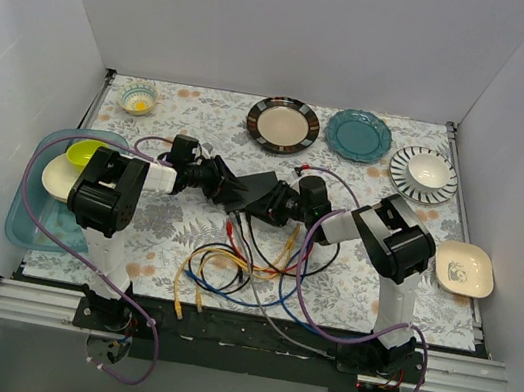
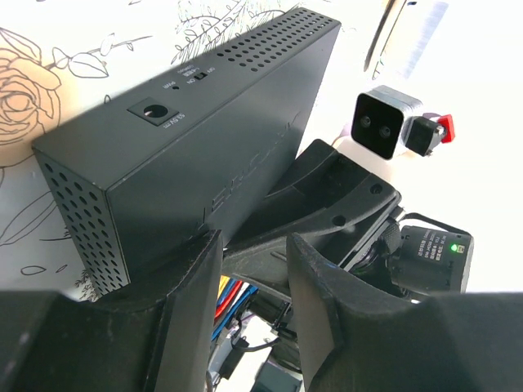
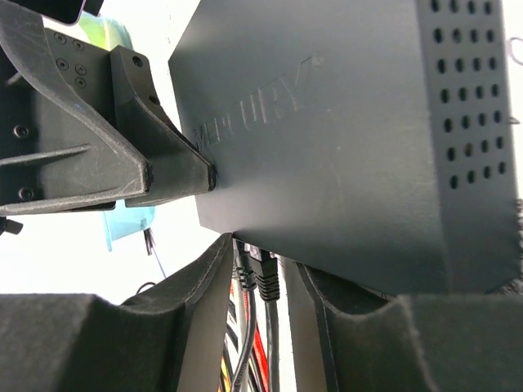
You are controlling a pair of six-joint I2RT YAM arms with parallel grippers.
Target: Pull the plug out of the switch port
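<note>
Left gripper (image 2: 253,242) rests against the switch (image 2: 196,139); right gripper (image 3: 265,255) brackets the six-o'clock plug (image 3: 266,282), grip unclear, so next it's squeeze and pull straight.

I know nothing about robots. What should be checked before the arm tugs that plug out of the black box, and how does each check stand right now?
1. Switch held firm: the left gripper only rests against its broad face. Not ok.
2. Right gripper lined up: a black plug sits between its fingers. Ok.
3. Grip on the plug: the fingers stand apart from it. Not ok.
4. Plug's latch released: hidden. Cannot tell.
5. Right plug chosen: several cables leave the same edge. Cannot tell.
6. Slack in the cables: they lie in loose loops on the table. Ok.
</note>
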